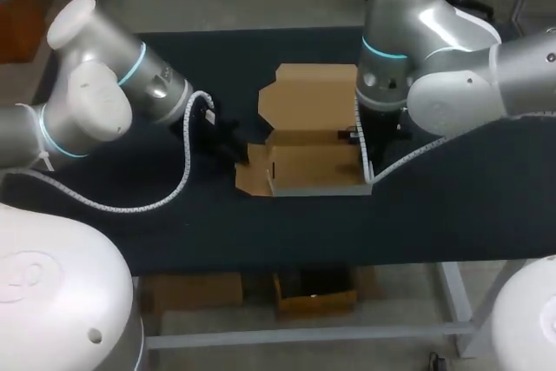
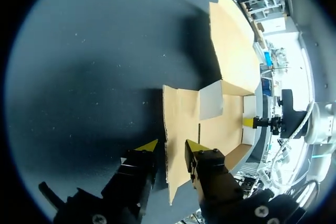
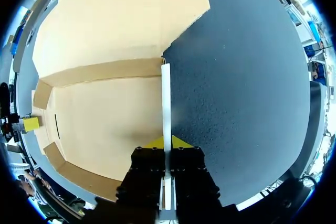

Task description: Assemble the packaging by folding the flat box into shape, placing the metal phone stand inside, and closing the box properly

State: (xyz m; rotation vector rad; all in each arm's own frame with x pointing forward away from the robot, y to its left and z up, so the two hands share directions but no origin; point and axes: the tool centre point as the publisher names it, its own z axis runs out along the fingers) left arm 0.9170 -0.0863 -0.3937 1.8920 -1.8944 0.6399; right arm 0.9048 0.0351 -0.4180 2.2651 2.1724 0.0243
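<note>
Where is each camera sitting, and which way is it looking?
Head view: above and behind the robot, looking down at the table and box; the left arm and right arm show.
Left wrist view: on the left wrist, looking along the open left pincer at the box's flap between its fingers.
Right wrist view: on the right wrist, looking along the right pincer, shut on the box's side wall.
Shared: both wrist views show the box and the other pincer across it.
</note>
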